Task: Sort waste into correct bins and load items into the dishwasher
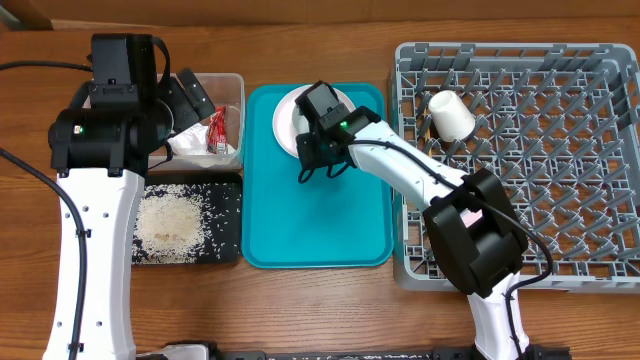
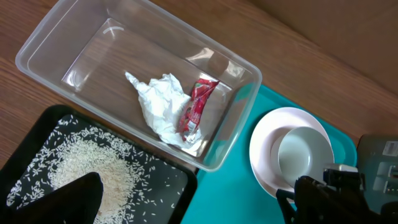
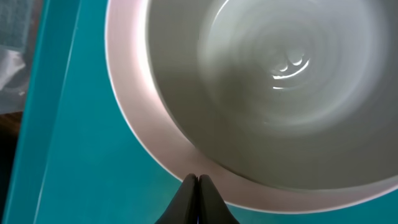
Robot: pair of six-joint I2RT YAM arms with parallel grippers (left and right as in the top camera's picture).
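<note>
Sitting upright on the plate (image 2: 264, 158), the grey bowl (image 2: 303, 151) faces up; right end effector (image 3: 198, 180) closed, left end effector (image 1: 188, 112) open.

Beside the flat teal plastic serving tray (image 1: 310, 220), loose white rice grains (image 1: 165, 225) speckle a shallow black rectangular tray (image 1: 228, 235).

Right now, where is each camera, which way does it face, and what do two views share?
Overhead: above the table, facing straight down on teal tray, dish rack, left arm, right arm.
Left wrist: over clear tub, facing down at tissue, wrapper; one finger shows.
Right wrist: low over plate, facing grey bowl; shut right gripper shows.
Shared: both wrist views show bowl on plate.
</note>
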